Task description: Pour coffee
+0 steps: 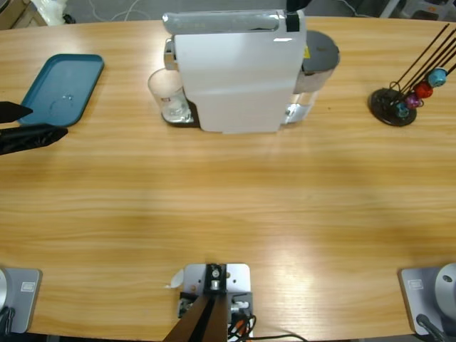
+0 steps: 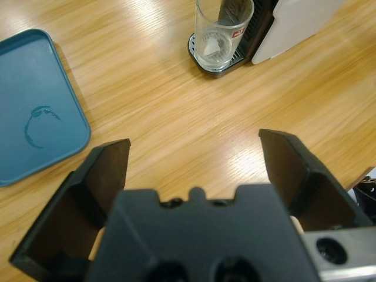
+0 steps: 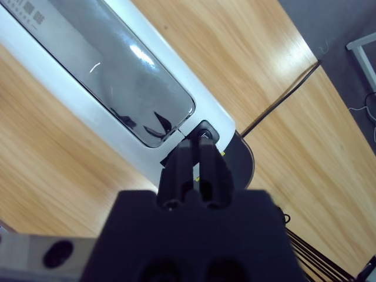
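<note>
Tray [image 1: 63, 87]: a teal tray is seen at the desk's [image 1: 228, 206] left end, bare apart from a faint ring mark
Left end effector [image 2: 197, 154]: held well above the desk beside the tray, jaws spread wide apart with nothing between them, aimed toward the glass
Glass [image 1: 167, 95]: a clear tumbler stands upright on the drip grille at the machine's left side, well apart from the left end effector
Coffee: none can be made out in the glass; it appears empty, though a thin film at the bottom cannot be ruled out
Handling: the glass is judged stiff, smooth, slippery and breakable, and heavier and spill-prone once filled; it is best taken around the mid wall, kept upright, with moderate squeeze
Coffee machine [image 1: 235, 71]: a white body stands at the desk's far middle
Right end effector [image 3: 197, 157]: jaws closed together, tips set at a small dark button on the machine's top, gripping nothing
Capsule stand [image 1: 399, 100]: wire rack with coloured capsules at the far right
</note>
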{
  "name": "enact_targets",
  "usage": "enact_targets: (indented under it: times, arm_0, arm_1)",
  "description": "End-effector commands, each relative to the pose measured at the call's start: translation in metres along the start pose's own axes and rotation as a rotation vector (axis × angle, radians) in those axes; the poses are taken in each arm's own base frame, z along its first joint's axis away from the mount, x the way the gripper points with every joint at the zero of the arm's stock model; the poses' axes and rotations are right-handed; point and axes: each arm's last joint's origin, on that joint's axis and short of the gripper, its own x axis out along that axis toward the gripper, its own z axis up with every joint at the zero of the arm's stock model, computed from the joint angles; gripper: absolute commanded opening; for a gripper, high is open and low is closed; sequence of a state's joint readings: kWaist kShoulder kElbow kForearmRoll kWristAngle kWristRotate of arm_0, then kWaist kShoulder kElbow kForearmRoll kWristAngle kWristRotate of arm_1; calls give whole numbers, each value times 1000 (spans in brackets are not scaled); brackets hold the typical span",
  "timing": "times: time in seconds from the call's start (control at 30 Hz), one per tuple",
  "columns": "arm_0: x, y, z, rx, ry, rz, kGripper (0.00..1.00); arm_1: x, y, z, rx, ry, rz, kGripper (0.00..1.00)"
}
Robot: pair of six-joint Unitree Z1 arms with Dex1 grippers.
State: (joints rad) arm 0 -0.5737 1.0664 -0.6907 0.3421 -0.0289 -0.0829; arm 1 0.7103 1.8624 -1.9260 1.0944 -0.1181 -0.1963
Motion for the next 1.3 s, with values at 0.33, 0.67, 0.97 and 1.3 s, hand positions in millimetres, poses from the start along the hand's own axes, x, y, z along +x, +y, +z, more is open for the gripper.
enact_targets:
  times: [0.33, 0.67, 0.97, 1.3]
  arm_0:
    - [1, -2, -10, 18, 12, -32, 945]
    - [1, -2, -10, 21, 14, -36, 945]
    - [1, -2, -10, 21, 14, -36, 945]
    - [1, -2, -10, 21, 14, -36, 945]
  arm_1:
    - [26, 1, -1, -16, 69, 1, 0]
    - [17, -9, 1, -2, 57, -16, 0]
    - [30, -8, 3, -4, 73, -8, 0]
    - [31, -8, 8, -3, 67, -9, 0]
